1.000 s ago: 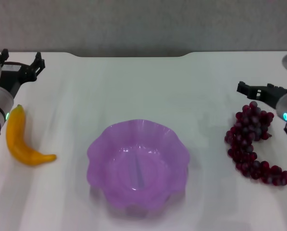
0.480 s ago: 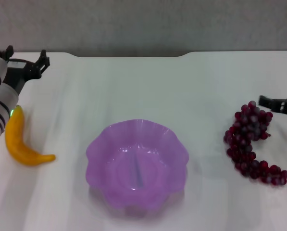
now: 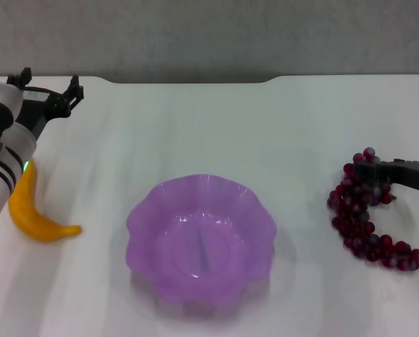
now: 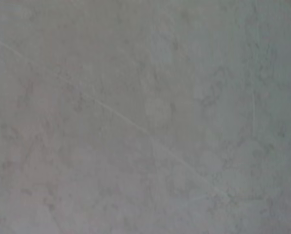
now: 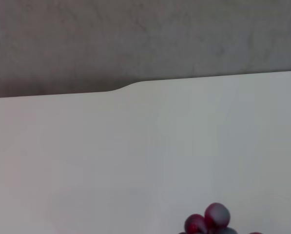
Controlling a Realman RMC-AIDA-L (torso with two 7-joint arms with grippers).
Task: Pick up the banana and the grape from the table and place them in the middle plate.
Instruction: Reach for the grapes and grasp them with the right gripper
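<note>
Both grippers sit at the outer edges of the head view. Across the last second the left gripper, fingers spread and holding nothing, has drifted rightward along the upper left of the frame, staying beyond the banana rather than over it. The right gripper pulled out toward the right edge half a second ago and has now come back in lower, its dark fingers lying across the upper part of the grape cluster; whether they are spread or pressed onto the fruit I cannot tell.

By size: the table fills the frame. The middle plate, lower centre, is empty and unmoved. The grape lies at the right edge, well apart from the plate, in the same spot as before. The banana lies at the left edge, partly behind the left forearm.

My reading: the right arm is settling in for a grasp on the grape, while nothing has been lifted yet.

No brand, label or writing is readable anywhere.
</note>
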